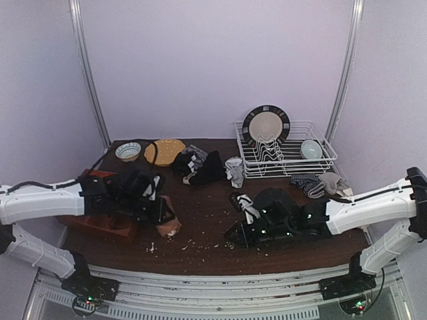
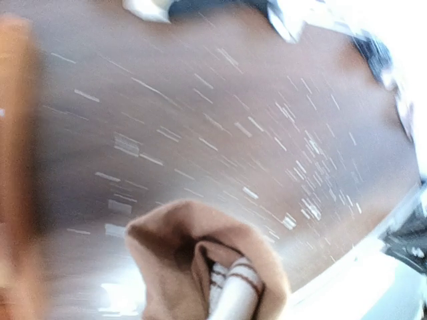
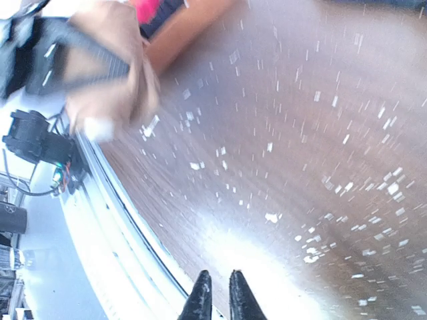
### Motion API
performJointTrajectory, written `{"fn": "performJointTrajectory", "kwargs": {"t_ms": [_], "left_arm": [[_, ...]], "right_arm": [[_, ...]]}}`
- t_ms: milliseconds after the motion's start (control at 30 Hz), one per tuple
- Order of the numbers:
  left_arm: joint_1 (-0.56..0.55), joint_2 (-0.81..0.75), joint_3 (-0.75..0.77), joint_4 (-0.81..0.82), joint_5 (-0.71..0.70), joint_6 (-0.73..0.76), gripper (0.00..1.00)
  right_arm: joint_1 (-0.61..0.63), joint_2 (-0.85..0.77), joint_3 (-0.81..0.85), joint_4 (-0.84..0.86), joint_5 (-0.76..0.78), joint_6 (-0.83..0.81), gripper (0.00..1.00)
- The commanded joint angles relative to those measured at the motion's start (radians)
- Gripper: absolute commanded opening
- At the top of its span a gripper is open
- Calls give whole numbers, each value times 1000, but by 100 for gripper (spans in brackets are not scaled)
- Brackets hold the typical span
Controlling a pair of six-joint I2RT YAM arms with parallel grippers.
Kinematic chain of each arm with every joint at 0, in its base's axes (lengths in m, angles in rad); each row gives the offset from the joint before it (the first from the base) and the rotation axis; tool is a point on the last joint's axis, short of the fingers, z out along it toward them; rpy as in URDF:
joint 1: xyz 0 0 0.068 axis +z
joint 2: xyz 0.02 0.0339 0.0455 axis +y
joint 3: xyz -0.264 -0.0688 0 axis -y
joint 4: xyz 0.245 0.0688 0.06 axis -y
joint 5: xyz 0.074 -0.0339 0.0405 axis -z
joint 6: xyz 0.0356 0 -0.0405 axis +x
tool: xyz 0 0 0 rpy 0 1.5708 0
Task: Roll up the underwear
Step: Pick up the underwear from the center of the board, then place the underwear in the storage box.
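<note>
Step in hand: carrying the tan piece to the box, by my reading; one garment is gathered.
Tan-brown underwear (image 2: pixel 200 253): bunched at the near-left part of the desk (image 1: pixel 207 230), just beside an open brick-red box (image 1: pixel 100 223). A white striped band shows in its fold.
Left fingers (image 1: pixel 160 213): buried in that cloth and, judging by the bunching, pinching it.
Right fingers (image 3: pixel 201 299): all but pressed together with nothing between them, low over bare desk, apart from the tan piece.
Other underwear: black pieces (image 1: pixel 203 167) and a light grey one (image 1: pixel 235 172) lie crumpled further back.
Next move: probably have the left fingers put the tan piece into the brick-red box while the right stay apart.
</note>
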Motion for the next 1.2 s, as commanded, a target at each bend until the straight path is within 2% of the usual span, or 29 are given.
{"fn": "performJointTrajectory", "kwargs": {"t_ms": [0,100,300,700,900,1033,1167], "left_arm": [[205,-112,76,-263,-37,191,0],[311,-83,154,-386,-50,321,0],[394,73,255,-545,-156,476,0],[476,176,242,-540,-165,556,0],[565,269,261,-522,-72,615,0],[568,294,230,-491,-1,591,0],[566,288,118,-409,36,495,0]], "right_arm": [[-1,-90,-34,-88,90,-95,10],[-2,-104,-50,-75,82,-117,10],[-2,-73,-70,-33,35,-142,10],[-2,-76,-92,-8,-13,-190,9],[-2,-77,-93,8,-26,-195,9],[-2,-92,-99,5,-18,-198,9],[-2,-102,-97,3,-10,-202,9]]}}
